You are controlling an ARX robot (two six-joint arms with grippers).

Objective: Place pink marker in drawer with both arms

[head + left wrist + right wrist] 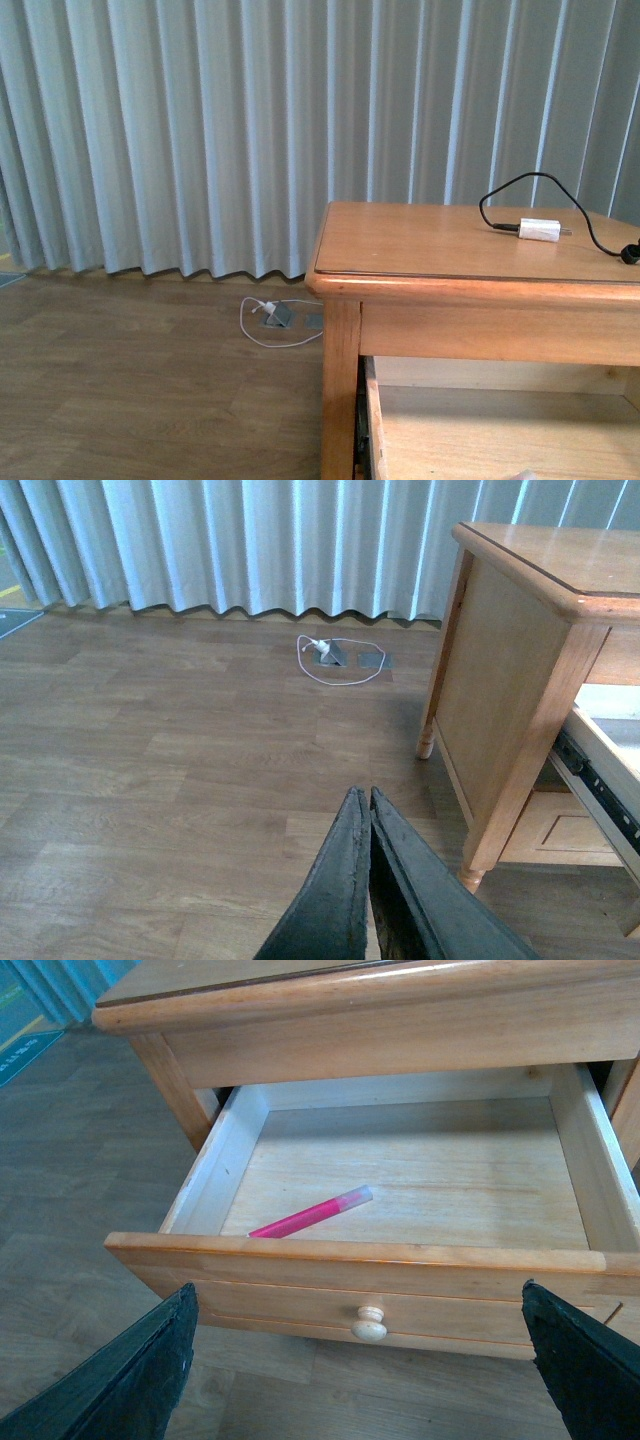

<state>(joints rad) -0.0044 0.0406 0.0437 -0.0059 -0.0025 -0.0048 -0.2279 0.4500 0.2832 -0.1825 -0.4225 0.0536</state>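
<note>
The drawer (380, 1270) stands pulled out of the wooden table, its pale plank bottom showing. On that bottom lies the pink marker (310, 1213), slanted, near the front left. My right gripper (360, 1305) is open in front of the drawer's face, fingers wide on either side of the round knob (369, 1324), touching nothing. My left gripper (362, 805) is shut and empty, out over the floor to the left of the table (500, 680). In the front view only the drawer's left and back walls, part of its bottom (480, 430) and the marker's tip show, and neither arm.
A white charger plug (540, 229) with a black cable lies on the table top (420, 240). A white cord (335, 660) and floor socket sit near the grey curtain (250, 130). Wood floor (200, 780) spreads left of the table.
</note>
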